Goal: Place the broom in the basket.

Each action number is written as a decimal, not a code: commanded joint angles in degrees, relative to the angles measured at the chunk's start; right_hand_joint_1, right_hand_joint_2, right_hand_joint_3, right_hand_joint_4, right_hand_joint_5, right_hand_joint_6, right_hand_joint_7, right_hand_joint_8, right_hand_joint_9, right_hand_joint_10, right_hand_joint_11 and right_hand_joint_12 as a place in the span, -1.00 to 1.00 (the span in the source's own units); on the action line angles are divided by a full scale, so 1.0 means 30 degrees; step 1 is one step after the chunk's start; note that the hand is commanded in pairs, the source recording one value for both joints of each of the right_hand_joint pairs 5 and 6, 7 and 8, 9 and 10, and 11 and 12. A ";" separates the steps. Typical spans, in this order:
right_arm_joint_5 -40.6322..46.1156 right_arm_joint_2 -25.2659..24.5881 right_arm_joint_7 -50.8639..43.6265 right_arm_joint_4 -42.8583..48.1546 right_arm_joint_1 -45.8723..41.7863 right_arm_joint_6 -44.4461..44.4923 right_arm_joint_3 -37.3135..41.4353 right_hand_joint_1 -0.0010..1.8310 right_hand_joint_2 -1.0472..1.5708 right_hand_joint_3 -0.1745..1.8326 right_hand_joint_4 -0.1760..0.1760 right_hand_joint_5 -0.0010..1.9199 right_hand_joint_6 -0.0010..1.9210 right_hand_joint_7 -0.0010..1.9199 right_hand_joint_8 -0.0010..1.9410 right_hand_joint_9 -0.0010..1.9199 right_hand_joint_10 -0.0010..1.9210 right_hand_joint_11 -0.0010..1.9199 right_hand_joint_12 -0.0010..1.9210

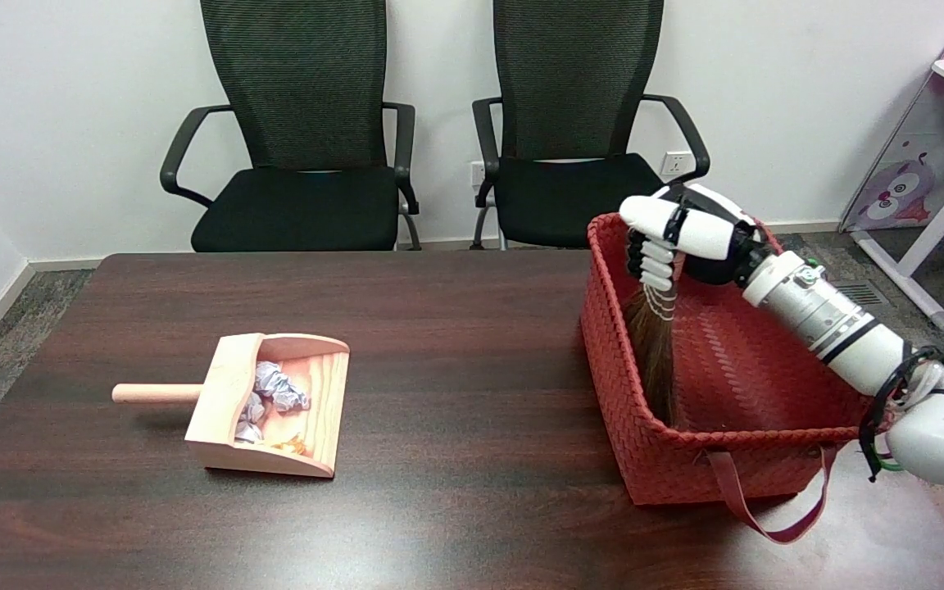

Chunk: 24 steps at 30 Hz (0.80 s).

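Nearest you, the dark wood counter (456, 508) runs across the whole view, glossy along its front edge. On its left part sits a pale wooden dustpan (275, 406), handle pointing left, with crumpled paper scraps (275, 393) inside. On the right stands the red woven basket (734, 467), a strap hanging from its near wall onto the counter.

Your right arm comes in from the lower right and crosses above the basket. Your robot hand (677, 242) is above the basket's far left corner, fingers wrapped around the top of the broom (656, 344). The broom hangs nearly upright, long axis vertical, handle end up in your grip and dark bristles pointing down inside the basket, close to its left wall. You cannot tell whether the bristle tips touch the bottom.

Beyond the counter, two black mesh office chairs (300, 156) stand against a white wall, and a pink-and-white shelf unit (931, 164) stands at the far right on grey carpet.
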 commanded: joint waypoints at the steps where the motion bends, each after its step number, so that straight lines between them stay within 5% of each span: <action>1: -0.1282 -0.0096 -0.1106 -0.1963 0.0056 -0.2144 0.0668 0.04 1.00 0.01 1.00 1.00 1.00 1.00 0.98 1.00 1.00 1.00 1.00; 11: -0.1282 -0.0108 -0.2231 -0.2536 0.0085 -0.2789 0.0644 -0.14 1.00 0.25 1.00 0.90 0.90 0.90 0.88 1.00 1.00 1.00 1.00; 16: -0.1282 -0.0108 -0.2231 -0.2595 0.0085 -0.2818 0.0656 -0.05 0.28 0.51 1.00 0.40 0.40 0.40 0.38 0.71 0.71 1.00 1.00; 19: -0.1282 -0.0108 -0.2231 -0.2652 0.0103 -0.2771 0.0684 -0.02 0.20 0.44 0.92 0.21 0.21 0.21 0.20 0.54 0.54 1.00 1.00; 20: -0.1282 -0.0108 -0.2231 -0.2653 0.0113 -0.2679 0.0685 -0.03 0.18 0.42 0.42 0.16 0.16 0.16 0.15 0.46 0.46 1.00 1.00; 21: -0.1282 -0.0108 -0.2231 -0.2671 0.0114 -0.2625 0.0742 -0.04 0.16 0.40 -0.35 0.10 0.10 0.10 0.09 0.37 0.37 1.00 1.00; 22: -0.1264 -0.0108 -0.2231 -0.2681 0.0114 -0.2613 0.0772 -0.03 0.15 0.39 -0.77 0.07 0.07 0.07 0.06 0.31 0.31 0.99 0.99; 24: -0.1205 -0.0108 -0.2231 -0.2751 0.0114 -0.2555 0.0889 -0.05 0.14 0.38 -0.99 0.00 0.00 0.00 -0.01 0.19 0.19 0.88 0.88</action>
